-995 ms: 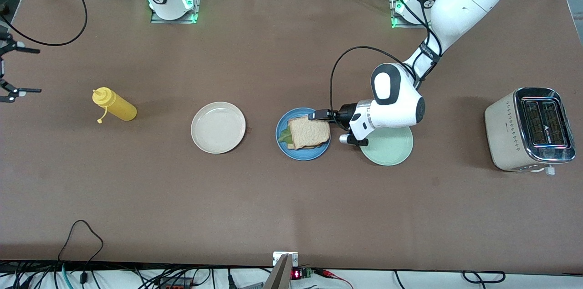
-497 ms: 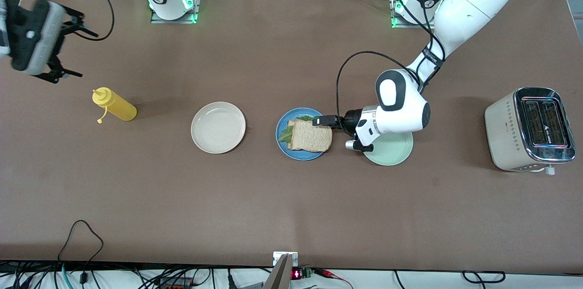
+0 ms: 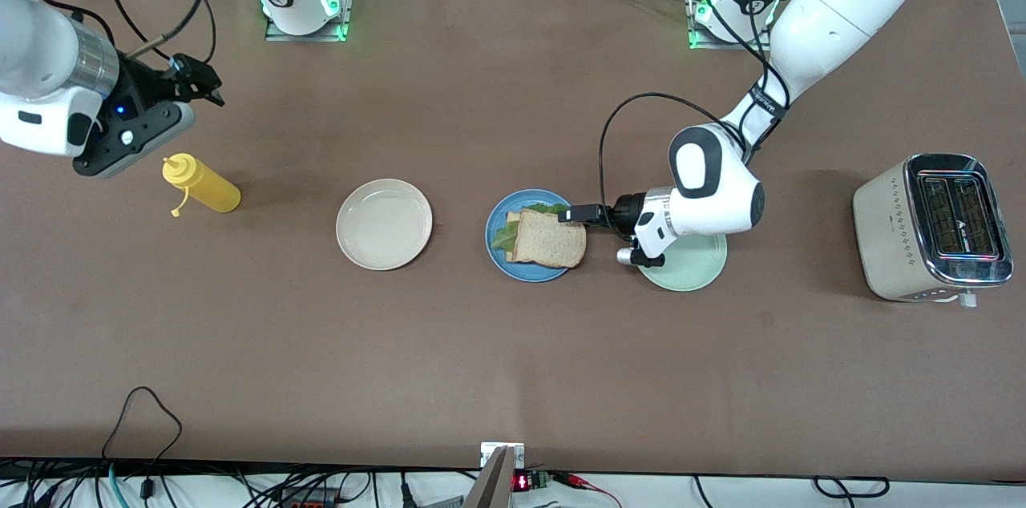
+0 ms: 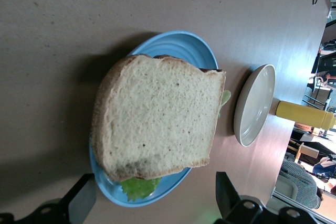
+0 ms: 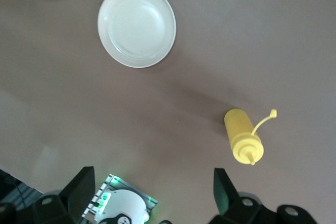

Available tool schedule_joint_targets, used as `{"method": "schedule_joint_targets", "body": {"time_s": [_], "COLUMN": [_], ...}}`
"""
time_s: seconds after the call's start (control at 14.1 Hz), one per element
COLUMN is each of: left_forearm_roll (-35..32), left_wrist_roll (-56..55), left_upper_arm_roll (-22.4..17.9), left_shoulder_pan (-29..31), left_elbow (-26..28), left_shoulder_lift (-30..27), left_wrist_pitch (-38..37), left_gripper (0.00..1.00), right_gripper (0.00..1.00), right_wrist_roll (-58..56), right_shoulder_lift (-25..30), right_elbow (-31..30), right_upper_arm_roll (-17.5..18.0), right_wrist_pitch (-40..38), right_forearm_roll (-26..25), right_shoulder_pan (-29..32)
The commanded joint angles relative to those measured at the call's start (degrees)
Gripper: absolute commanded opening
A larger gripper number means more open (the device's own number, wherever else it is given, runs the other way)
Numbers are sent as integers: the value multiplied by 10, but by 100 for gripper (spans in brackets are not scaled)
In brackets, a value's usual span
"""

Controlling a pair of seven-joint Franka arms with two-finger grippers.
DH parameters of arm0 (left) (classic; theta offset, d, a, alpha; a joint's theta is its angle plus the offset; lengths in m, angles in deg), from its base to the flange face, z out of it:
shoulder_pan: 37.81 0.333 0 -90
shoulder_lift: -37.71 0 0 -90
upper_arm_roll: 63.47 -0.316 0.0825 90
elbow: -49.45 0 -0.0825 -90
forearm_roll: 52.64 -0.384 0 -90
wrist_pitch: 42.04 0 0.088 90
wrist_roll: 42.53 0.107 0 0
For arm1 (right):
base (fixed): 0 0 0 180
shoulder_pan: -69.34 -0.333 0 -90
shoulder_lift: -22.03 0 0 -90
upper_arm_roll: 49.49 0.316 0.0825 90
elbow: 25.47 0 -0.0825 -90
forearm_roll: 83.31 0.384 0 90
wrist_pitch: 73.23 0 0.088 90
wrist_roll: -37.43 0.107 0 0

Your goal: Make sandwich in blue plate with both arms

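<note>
The sandwich (image 3: pixel 549 239) lies on the blue plate (image 3: pixel 495 239), a speckled bread slice on top and green lettuce (image 3: pixel 503 237) poking out at the edge. My left gripper (image 3: pixel 579 215) hangs open at the plate's edge on the mint plate's side. It holds nothing. In the left wrist view the sandwich (image 4: pixel 157 119) fills the blue plate (image 4: pixel 178 43), and the left gripper (image 4: pixel 152 203) has a finger at each side of the rim by the lettuce (image 4: pixel 139 187). My right gripper (image 3: pixel 200 82) hangs open and empty over the table near the yellow bottle; in its own view the right gripper (image 5: pixel 152 192) grips nothing.
A cream plate (image 3: pixel 384 223) sits beside the blue plate toward the right arm's end, and a yellow squeeze bottle (image 3: pixel 200 185) stands beside that. A mint-green plate (image 3: pixel 689 264) lies partly under the left wrist. A toaster (image 3: pixel 934 227) stands at the left arm's end.
The left gripper has let go of the top slice and drawn back a little toward the mint plate. The right arm has swung into view over the bottle's end of the table.
</note>
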Motion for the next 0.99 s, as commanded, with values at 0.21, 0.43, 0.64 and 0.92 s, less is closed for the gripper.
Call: {"method": "schedule_joint_targets", "body": {"time_s": [0.21, 0.43, 0.64, 0.92], "left_forearm_roll": [19, -12, -151, -356], "left_wrist_roll": [5, 5, -15, -81], "left_upper_arm_roll": [0, -33, -73, -95], "left_shoulder_pan": [18, 49, 69, 75], "left_elbow": [75, 71, 27, -49], "left_shoulder_lift": [-134, -165, -188, -200], "left_wrist_pitch": [-10, -79, -155, -222], "left_gripper": [100, 100, 100, 100], "right_gripper": [100, 100, 100, 100], "right_wrist_roll": [38, 30, 24, 33], "right_shoulder_lift": [5, 7, 13, 30], "right_elbow": [-30, -42, -35, -35], "right_upper_arm_roll": [-26, -26, -26, -30], "right_wrist_pitch": [46, 102, 83, 64], "right_forearm_roll": [-24, -62, -59, -8], "right_shoulder_pan": [-13, -5, 12, 15]}}
